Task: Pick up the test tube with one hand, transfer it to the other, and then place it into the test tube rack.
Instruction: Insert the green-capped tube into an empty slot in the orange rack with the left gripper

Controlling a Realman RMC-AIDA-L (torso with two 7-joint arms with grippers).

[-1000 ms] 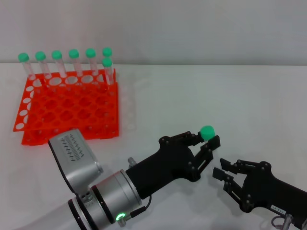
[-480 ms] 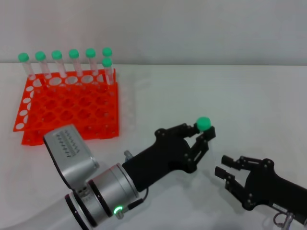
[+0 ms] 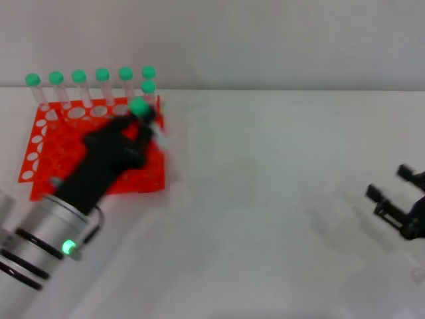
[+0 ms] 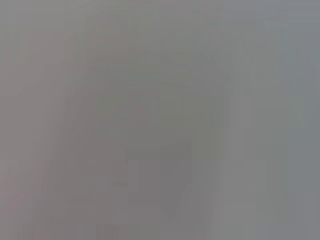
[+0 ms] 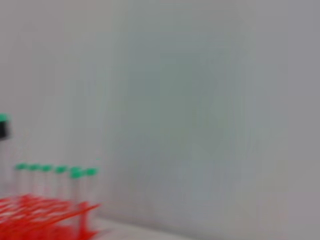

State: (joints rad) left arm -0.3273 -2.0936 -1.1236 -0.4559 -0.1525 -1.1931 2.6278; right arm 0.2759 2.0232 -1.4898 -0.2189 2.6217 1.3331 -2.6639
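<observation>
My left gripper, on the arm with the green light, is over the right back part of the orange-red test tube rack. It is shut on the test tube, whose green cap sticks up above the fingers; the tube's body is mostly hidden. My right gripper is open and empty, low over the table at the far right. In the right wrist view the rack shows far off, and the held tube's cap shows at the picture's edge. The left wrist view shows only grey.
Several green-capped tubes stand in the rack's back row, with one more just behind the held tube. They also show in the right wrist view. The white table lies between the two arms.
My left arm has swung from the table's middle to the rack, carrying the tube. My right gripper has drawn back to the right, away from the handover spot.
</observation>
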